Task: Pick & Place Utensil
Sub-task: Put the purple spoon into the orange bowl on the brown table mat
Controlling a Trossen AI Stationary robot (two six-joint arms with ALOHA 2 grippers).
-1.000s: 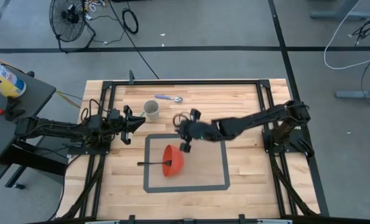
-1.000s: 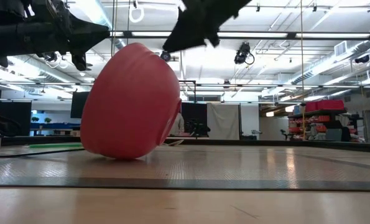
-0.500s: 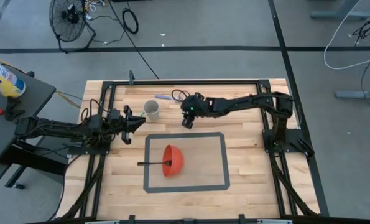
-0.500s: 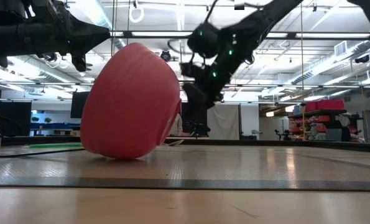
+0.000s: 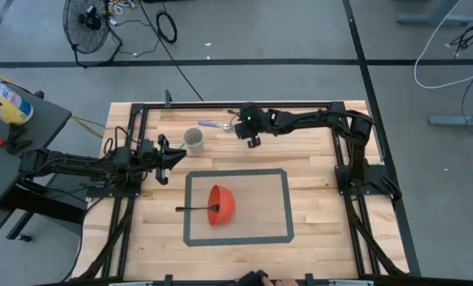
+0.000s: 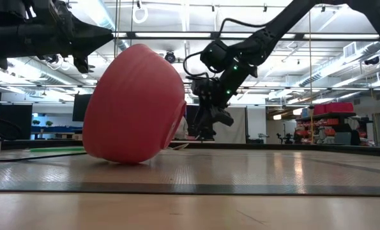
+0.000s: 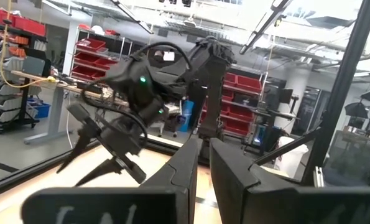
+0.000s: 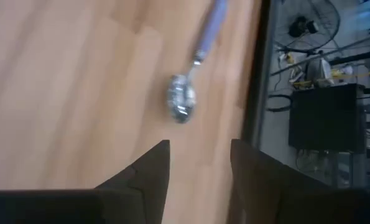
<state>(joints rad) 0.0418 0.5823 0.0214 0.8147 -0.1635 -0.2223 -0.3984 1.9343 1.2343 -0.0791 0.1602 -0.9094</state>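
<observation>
A spoon (image 5: 218,125) with a blue handle and a silver bowl lies flat near the table's far edge; the right wrist view shows the spoon (image 8: 183,98) just ahead of my fingers. My right gripper (image 5: 244,133) hovers open close to the spoon's silver end, on its right, and in the low view my right gripper (image 6: 207,126) hangs low over the far table. My left gripper (image 5: 169,156) waits shut at the table's left. A red bowl (image 5: 220,204) sits tipped inside the taped rectangle, with a black utensil handle (image 5: 191,209) sticking out to the left.
A pale cup (image 5: 194,140) stands left of the spoon, between the two grippers. A dark metal frame rail (image 5: 236,104) runs along the far edge just behind the spoon. The grey tape rectangle (image 5: 287,206) marks the middle of the table.
My right gripper has swung from above the red bowl toward the table's far edge and come down beside the spoon's silver end, staying open. The left arm, the bowl and the spoon have kept still.
</observation>
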